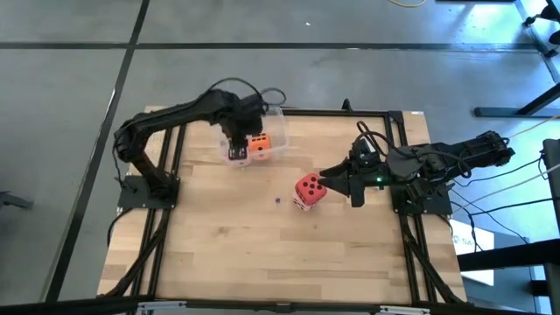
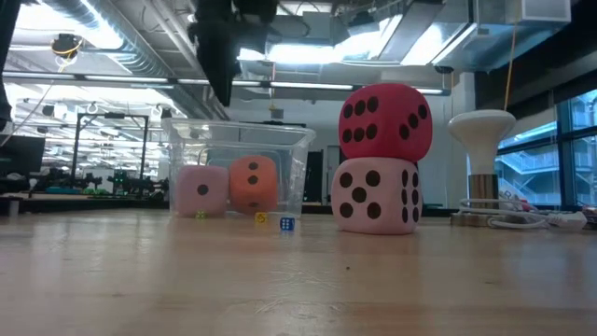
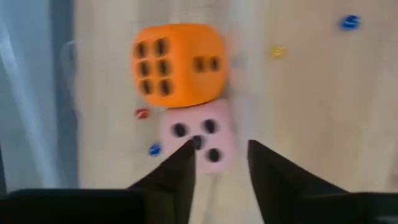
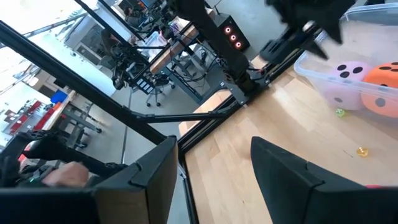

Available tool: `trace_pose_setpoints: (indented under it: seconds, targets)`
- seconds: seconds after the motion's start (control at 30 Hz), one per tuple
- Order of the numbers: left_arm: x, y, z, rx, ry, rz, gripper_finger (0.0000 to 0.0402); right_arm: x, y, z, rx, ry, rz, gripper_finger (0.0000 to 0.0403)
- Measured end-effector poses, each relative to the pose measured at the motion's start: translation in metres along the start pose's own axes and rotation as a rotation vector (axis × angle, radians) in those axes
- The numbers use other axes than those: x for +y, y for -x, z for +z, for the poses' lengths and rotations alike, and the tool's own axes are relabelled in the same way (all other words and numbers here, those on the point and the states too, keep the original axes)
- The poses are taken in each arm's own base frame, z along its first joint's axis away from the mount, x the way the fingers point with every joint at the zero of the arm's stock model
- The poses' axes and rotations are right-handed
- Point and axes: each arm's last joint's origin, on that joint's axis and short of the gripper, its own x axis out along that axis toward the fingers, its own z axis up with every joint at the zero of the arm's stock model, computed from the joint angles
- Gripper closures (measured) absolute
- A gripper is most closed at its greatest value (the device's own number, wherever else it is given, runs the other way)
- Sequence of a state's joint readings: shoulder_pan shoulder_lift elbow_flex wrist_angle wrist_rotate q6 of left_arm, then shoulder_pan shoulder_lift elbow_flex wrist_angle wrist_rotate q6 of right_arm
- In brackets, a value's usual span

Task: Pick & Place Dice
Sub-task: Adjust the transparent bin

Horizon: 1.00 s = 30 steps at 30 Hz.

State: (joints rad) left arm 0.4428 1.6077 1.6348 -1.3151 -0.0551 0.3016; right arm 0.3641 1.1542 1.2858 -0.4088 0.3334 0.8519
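Overhead, the left hand (image 1: 237,150) hangs part-open and empty above the clear tub (image 1: 278,112), directly over the pink die (image 3: 200,138); the orange die (image 3: 178,64) lies just beyond. Withdraw straight up, clear of the tub wall. Right hand (image 1: 335,180), part-open, holds nothing beside the stacked red die (image 1: 309,186) and pale pink die (image 2: 377,195). No legible writing.

I have the left arm reaching across the far left of the table, elbow bent, its left gripper (image 3: 219,163) pointing straight down with fingers parted. My right arm is held high, stretched inward from its base, right gripper (image 4: 214,168) level, fingers apart, holding nothing.
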Motion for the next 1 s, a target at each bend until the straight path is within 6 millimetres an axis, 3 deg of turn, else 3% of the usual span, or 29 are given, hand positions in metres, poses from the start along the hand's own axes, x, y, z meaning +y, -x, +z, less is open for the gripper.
trace_pose_setpoints:
  seconds: [0.17,0.23,0.37,0.53,1.0]
  targets:
    - [-0.032,-0.011,0.001,0.054,-0.088,-0.046,0.0372,-0.001,0.0,0.0,-0.016,0.001,-0.016,0.0201]
    - [-0.042,-0.022,-0.003,0.095,-0.114,-0.085,0.0392,-0.001,0.0,0.0,-0.016,0.001,-0.017,0.0201]
    - [-0.05,-0.049,-0.017,0.199,-0.129,-0.104,0.04,-0.001,0.0,-0.001,-0.004,0.014,-0.027,0.0201]
    - [-0.045,-0.072,-0.028,0.257,-0.084,-0.044,0.0401,0.0,0.001,-0.003,0.001,0.036,-0.024,0.0201]
    - [-0.019,-0.09,-0.027,0.144,0.051,0.004,0.0401,0.0,0.001,-0.003,0.0,0.028,-0.023,0.0201]
